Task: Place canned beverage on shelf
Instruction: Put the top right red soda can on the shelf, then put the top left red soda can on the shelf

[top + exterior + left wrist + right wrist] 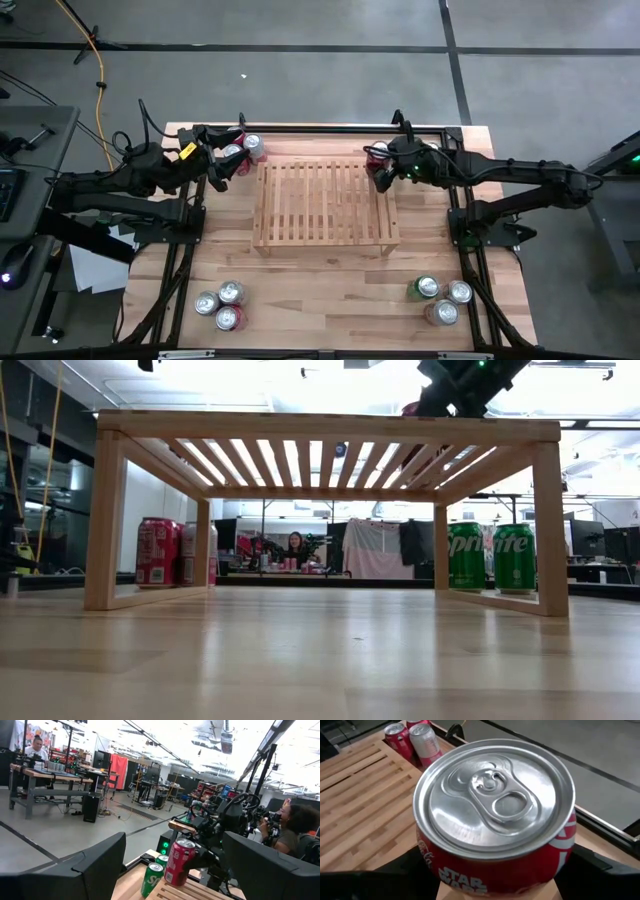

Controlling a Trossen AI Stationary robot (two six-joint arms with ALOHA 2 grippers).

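High view: the slatted wooden shelf (325,205) stood mid-table, its top bare but for one can and open room on the tabletop (330,300) in front.
Its far right corner lay beneath the right gripper (378,166), whose jaws were clenched on a red can (495,815), upright between them; the left gripper (222,160), off the far left corner beside three cans (244,150), gaped, holding nothing.

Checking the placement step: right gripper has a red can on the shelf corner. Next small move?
Probably open the right gripper, then back it away. Its red can is gripped upright and sits on the shelf, at its far right corner.
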